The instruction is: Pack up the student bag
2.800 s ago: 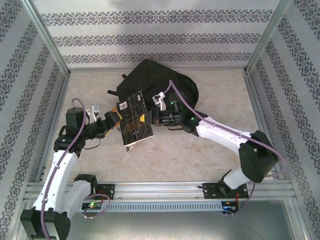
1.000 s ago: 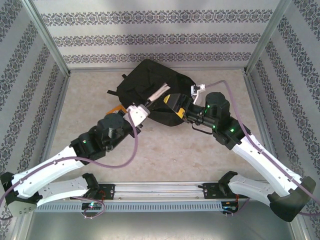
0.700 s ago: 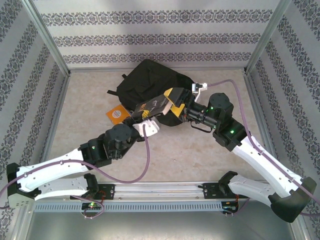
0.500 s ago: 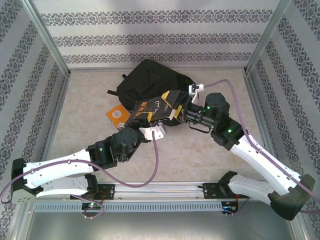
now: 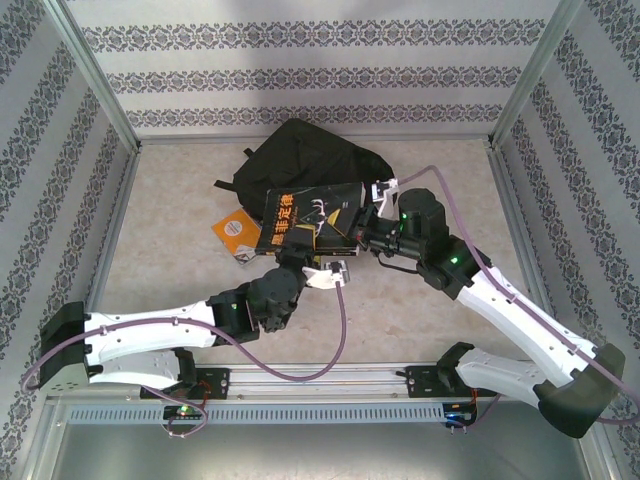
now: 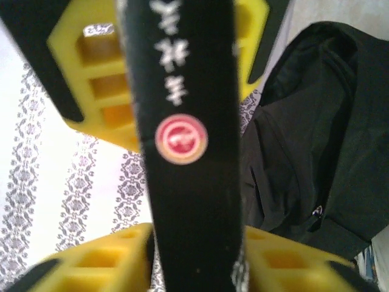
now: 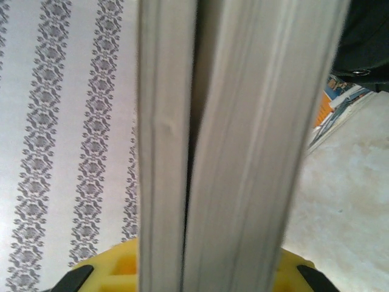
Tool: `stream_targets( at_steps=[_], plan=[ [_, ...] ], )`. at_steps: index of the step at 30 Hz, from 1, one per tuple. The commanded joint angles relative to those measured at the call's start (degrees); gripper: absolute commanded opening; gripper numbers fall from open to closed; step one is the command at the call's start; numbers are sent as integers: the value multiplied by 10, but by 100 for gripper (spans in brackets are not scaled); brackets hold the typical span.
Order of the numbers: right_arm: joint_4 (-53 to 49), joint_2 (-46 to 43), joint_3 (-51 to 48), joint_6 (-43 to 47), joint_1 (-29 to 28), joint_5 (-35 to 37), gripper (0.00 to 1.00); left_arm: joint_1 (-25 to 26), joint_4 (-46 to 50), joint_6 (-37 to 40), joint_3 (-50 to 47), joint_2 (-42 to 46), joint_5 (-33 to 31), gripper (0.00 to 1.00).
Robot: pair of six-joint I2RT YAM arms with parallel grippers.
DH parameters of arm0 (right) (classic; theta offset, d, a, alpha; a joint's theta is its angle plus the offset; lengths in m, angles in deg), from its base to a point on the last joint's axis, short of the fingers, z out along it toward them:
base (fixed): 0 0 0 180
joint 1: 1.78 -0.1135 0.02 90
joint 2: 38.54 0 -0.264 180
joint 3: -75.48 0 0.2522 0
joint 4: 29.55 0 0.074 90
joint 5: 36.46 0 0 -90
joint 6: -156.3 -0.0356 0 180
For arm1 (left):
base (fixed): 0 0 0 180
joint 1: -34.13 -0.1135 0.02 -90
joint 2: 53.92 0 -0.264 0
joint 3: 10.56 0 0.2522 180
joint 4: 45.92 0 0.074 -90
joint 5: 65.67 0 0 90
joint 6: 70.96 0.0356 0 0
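One book (image 5: pixel 310 215), right tool (image 5: pixel 358 222) pinching it, left tool (image 5: pixel 297 252) hold unclear, student bag (image 5: pixel 310 155) lengthwise left-right, straps (image 5: pixel 228 186) leftward

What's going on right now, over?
Right hand clamped on black book; left hand at its spine, grip unclear. Black backpack behind, book not yet inside. Orange booklet lies beside on table.

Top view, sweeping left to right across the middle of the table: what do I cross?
Orange booklet → black book → right gripper. The bag lies farther back and overlaps these across its width, so it is left out of the order.
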Motion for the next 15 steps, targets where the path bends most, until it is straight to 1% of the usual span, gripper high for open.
stream_targets(
  at_steps=[1, 3, 5, 7, 8, 10, 12, 14, 15],
  plan=[
    [43, -30, -9, 62, 15, -4, 0, 8, 57, -92, 33, 30, -11, 56],
    [23, -45, -5, 97, 20, 16, 0, 7, 153, -206, 52, 62, 26, 64],
    [1, -60, 0, 129, 27, 36, 0, 7, 205, -286, 54, 88, 67, 73],
    [-14, -74, 1, 154, 35, 44, 0, 2, 232, -354, 55, 107, 91, 83],
    [-25, -81, 0, 170, 40, 51, 0, -8, 253, -413, 64, 115, 100, 87],
    [-33, -105, -12, 194, 45, 81, 0, -50, 331, -546, 105, 118, 150, 90],
    [-39, -133, -27, 218, 49, 117, 0, -125, 417, -677, 157, 110, 253, 90],
    [-67, -148, -25, 238, 63, 136, 0, -185, 462, -776, 198, 92, 356, 89],
    [-92, -152, -17, 247, 69, 153, 0, -204, 475, -814, 219, 78, 393, 87]
  ],
)
